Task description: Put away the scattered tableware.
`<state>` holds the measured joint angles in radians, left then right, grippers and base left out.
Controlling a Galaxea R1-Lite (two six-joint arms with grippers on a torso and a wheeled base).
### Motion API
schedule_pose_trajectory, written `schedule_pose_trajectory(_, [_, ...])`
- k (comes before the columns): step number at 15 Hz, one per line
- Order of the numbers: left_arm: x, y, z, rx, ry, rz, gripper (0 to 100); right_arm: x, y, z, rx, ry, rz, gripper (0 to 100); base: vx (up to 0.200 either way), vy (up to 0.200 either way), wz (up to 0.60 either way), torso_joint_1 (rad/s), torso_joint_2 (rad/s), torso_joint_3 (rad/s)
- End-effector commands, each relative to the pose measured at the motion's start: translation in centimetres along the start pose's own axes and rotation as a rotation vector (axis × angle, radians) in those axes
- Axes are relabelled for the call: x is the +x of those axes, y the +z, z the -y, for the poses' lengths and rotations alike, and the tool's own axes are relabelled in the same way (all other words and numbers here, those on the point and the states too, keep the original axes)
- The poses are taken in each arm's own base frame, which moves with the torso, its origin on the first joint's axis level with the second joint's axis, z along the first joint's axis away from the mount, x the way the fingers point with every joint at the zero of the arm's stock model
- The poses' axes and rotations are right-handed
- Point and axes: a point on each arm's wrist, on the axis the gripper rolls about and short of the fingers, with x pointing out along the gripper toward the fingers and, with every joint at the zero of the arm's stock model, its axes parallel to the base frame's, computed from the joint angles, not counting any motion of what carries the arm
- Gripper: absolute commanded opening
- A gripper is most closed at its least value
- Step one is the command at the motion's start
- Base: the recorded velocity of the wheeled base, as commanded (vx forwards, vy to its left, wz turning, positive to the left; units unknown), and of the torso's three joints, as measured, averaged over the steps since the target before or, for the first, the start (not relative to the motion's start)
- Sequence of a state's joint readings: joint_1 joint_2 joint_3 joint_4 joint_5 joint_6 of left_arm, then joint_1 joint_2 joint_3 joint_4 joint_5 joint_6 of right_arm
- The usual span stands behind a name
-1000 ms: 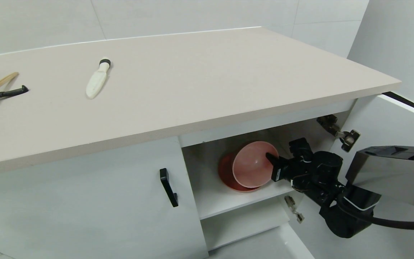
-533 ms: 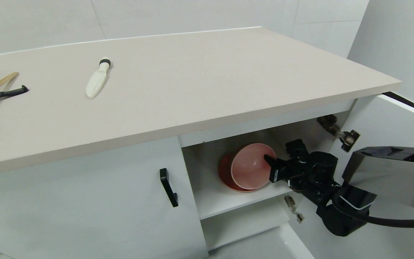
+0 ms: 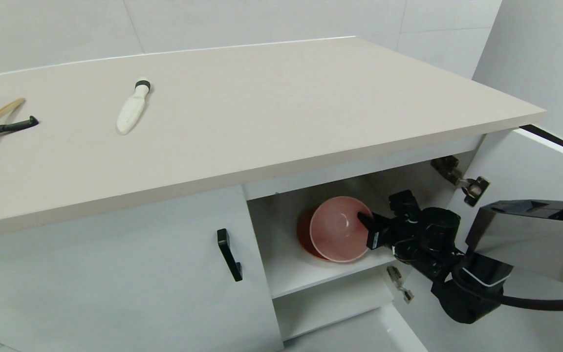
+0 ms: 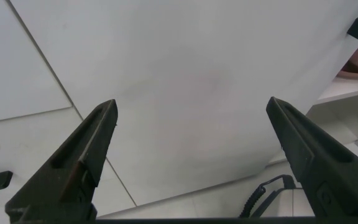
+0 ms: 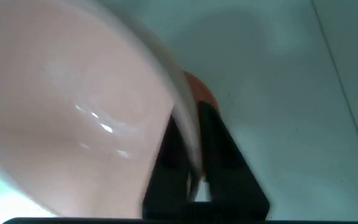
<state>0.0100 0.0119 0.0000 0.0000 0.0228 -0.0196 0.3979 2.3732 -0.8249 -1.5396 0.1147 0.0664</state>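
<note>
Pink bowl (image 3: 335,229) pinched by rim in right gripper (image 3: 367,226); tips it steeper than before, against red bowl (image 3: 305,233). Nearly stacked. Left gripper (image 4: 190,104) spread.

no readable txt, no labels or nos., no signs in any view

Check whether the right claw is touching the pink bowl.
Touching. In the right wrist view the right claw grips the pink bowl by its rim, one finger on each side.
</note>
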Motion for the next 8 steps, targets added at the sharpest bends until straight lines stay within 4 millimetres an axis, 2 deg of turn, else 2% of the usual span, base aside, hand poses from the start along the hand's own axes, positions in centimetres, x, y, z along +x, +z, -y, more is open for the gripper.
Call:
schedule_pose_trajectory(1, [0.0,0.0,0.0,-0.002,0.001,-0.002,100,0.0,0.1,-0.2,-0.001,0.005,0.002,100,0.0,0.0,0.0,0.0,0.0,0.0])
schedule_pose_trajectory(6, [0.0,0.0,0.0,-0.003,0.003,-0.002,100,-0.2,1.2,-1.5,-0.007,0.04,0.044,100,0.0,0.0,0.0,0.0,0.0,0.0])
schedule_pose_trajectory(8, [0.0,0.0,0.0,-0.003,0.001,-0.002,100,-0.6,2.2,-2.7,-0.008,0.07,0.062,100,0.0,0.0,0.0,0.0,0.0,0.0])
